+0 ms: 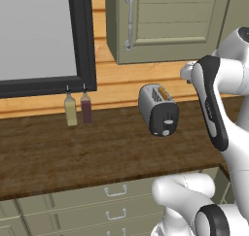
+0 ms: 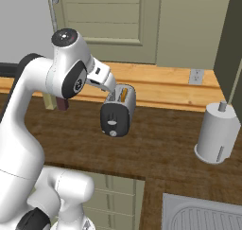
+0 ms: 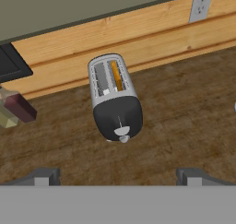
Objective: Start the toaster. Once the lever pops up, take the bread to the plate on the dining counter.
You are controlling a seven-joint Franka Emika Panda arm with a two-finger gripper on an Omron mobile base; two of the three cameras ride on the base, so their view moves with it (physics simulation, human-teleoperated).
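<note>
The small silver-grey toaster [image 3: 115, 103] lies on the wood worktop, its black end face and lever [image 3: 122, 132] towards me. The bread [image 3: 116, 75] shows as a golden sliver in one of the two top slots. The toaster [image 1: 158, 111] with the bread [image 1: 164, 94] stands near the back wall. My gripper [image 3: 117, 177] hovers above and in front of the toaster, open, with nothing between its fingertips [image 3: 44, 176]. In the right base view my hand reaches close over the toaster [image 2: 117, 113]. The plate and the dining counter are out of view.
Two bottles [image 1: 78, 109] stand at the wall left of the toaster. A paper towel roll [image 2: 217, 134] and a sink [image 2: 203, 215] are to the right. Wall cabinets [image 1: 165, 26] hang overhead. Drawers [image 1: 114, 191] line the front.
</note>
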